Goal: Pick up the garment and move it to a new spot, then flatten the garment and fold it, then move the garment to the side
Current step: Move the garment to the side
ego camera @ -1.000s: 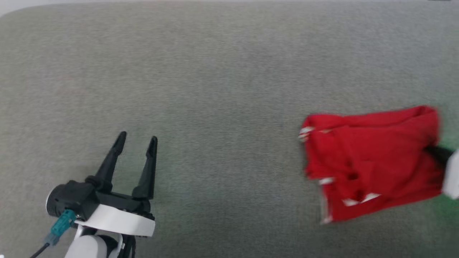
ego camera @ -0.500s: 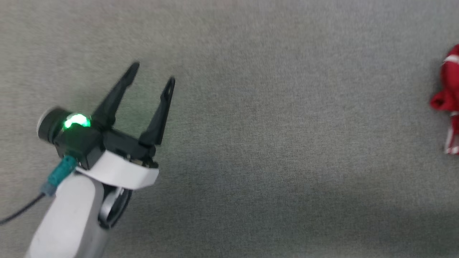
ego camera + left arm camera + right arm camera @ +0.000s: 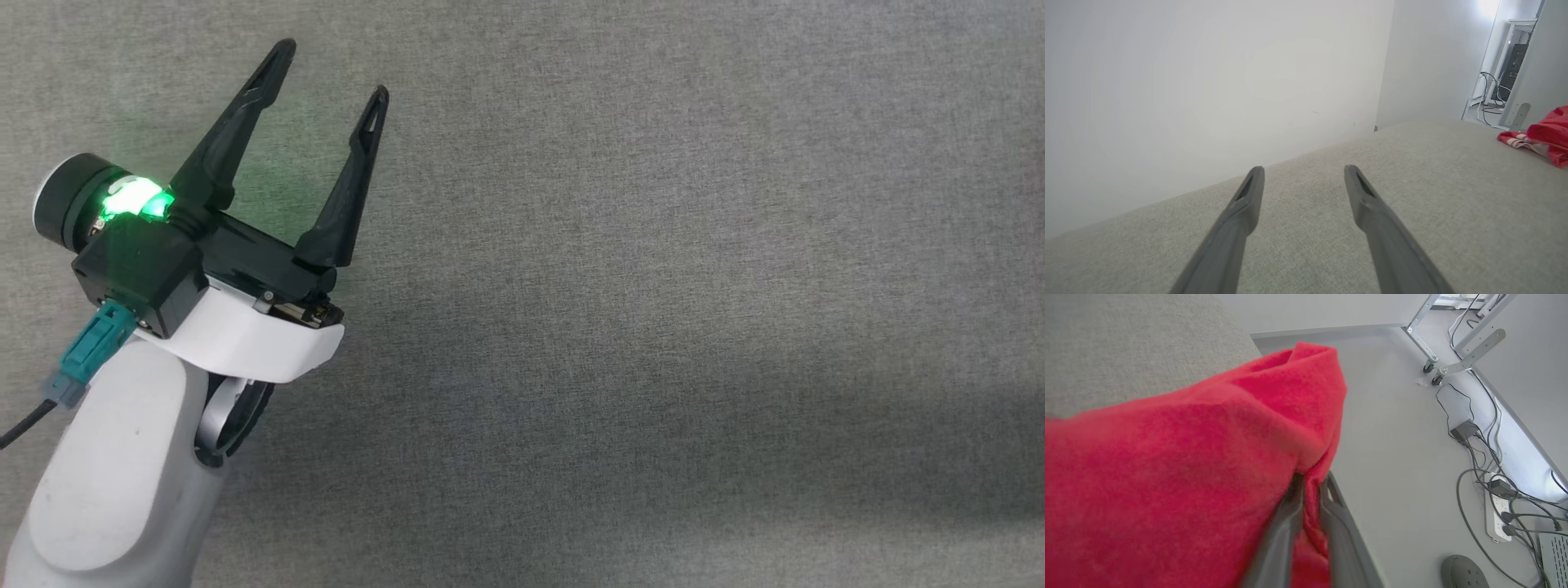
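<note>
The garment (image 3: pixel 1188 457), a red knit, is bunched up close in the R wrist view; a fold of it is pinched between the right gripper (image 3: pixel 1312 486) fingers (image 3: pixel 1339 531), which stand nearly together w/ cloth between them, so that pincer is closed on the garment. It sits over the grey upholstered surface (image 3: pixel 1126 343) at that surface's rounded corner, w/ bare floor (image 3: pixel 1392 437) beyond; can't tell whether the held part hangs clear of the edge. In the L wrist view the garment shows at the far right, lying on the surface near its far edge; red-white striped trim (image 3: pixel 1515 141) pokes out toward the middle. No lettering or number visible.

The left gripper (image 3: pixel 329 69) is well apart from the garment, over the surface's left part; its two dark fingers are spread wide w/ nothing between them, i.e. open. A green light (image 3: pixel 135 196) glows on its black body; a teal connector (image 3: pixel 90 351) w/ a dark lead plugs in below; the pale forearm (image 3: pixel 114 474) runs to the lower left.

Around: a white wall (image 3: pixel 1208 81) behind the surface's far edge; on the floor, loose cables (image 3: pixel 1474 486), a white power strip (image 3: pixel 1498 514), castered frame legs (image 3: pixel 1427 367) and a dark rounded thing (image 3: pixel 1464 573), too cropped to name.
</note>
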